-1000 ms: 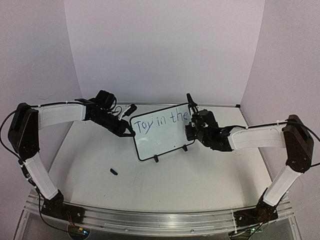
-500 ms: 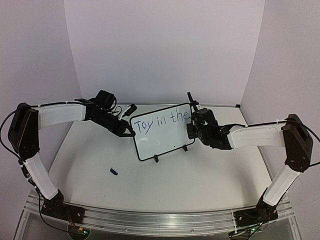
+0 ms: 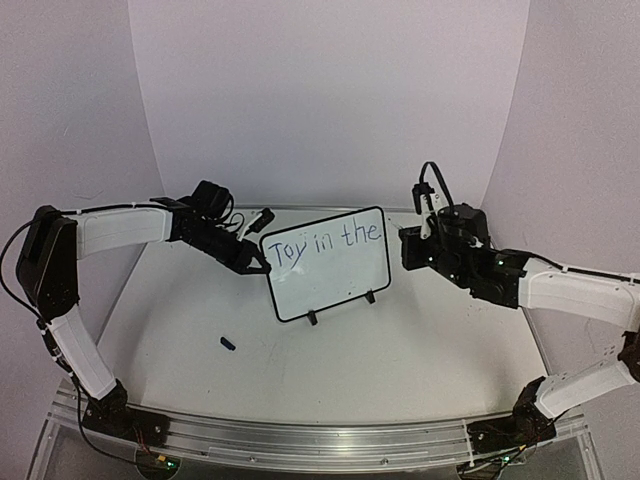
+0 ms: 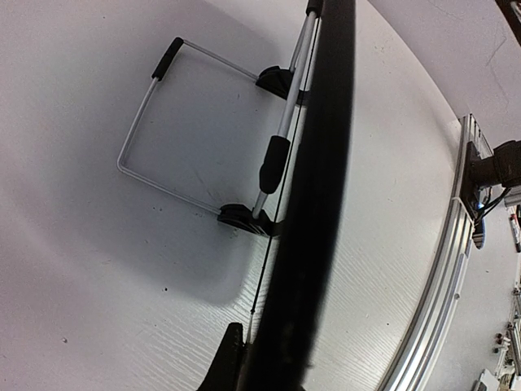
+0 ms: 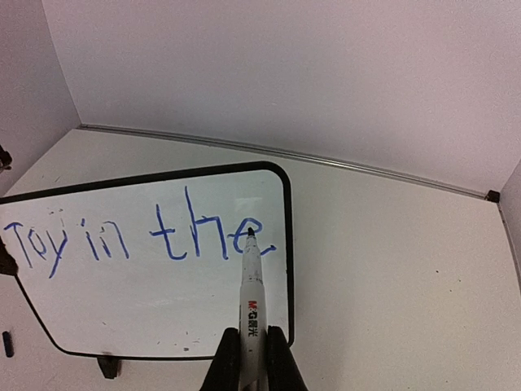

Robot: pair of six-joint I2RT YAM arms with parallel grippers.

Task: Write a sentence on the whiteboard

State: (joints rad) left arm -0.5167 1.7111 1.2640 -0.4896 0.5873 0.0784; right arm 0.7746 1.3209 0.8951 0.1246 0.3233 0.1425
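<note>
Your right gripper [image 5: 253,338], clamped on the marker [image 5: 251,285], has pulled back; the whiteboard [image 3: 330,290] now stands ahead, clear of its tip (the sentence [image 3: 325,240] stops at "the"). Your left gripper [image 3: 252,262] pinches the board's edge, so line two looks next.

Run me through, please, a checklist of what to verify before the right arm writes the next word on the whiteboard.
1. Grip on the marker: ok, clamped between the right fingers, tip bare.
2. Hold on the whiteboard: ok, the left fingers pinch its left edge.
3. Board standing: ok, upright on its two feet.
4. Writing room: ok, the sentence reads "Toy in the" on the top line, and the area below is blank.
5. Tip at the board: not ok, the top view shows the right fingers off past the board's right edge.
6. Ink flow: cannot tell.
</note>
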